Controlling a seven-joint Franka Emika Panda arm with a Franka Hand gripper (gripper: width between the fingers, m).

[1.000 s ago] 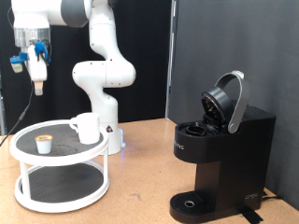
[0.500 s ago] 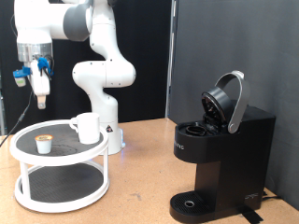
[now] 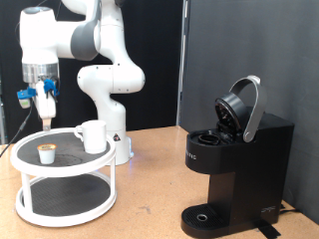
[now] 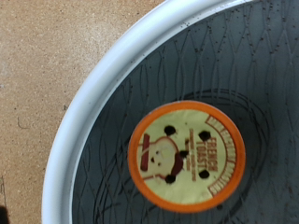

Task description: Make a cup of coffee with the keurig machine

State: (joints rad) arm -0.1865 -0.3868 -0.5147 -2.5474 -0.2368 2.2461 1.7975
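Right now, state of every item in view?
keurig machine: lid up, pod chamber open, no cup on its drip base.
cup: upright on the rack's top shelf.
coffee pod: upright on the same shelf, foil top pierced.
gripper: above the pod, holding nothing.

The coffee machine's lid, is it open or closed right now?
Open. The keurig machine has its rounded lid tilted up and back, leaving the pod chamber exposed. The gripper hangs far off, above the white tiered stand.

White cup (image 3: 93, 136); black keurig machine (image 3: 235, 169); pod (image 4: 187, 156) lid tan, orange-rimmed, brown face drawing; white-rimmed dark tray (image 4: 79, 131).
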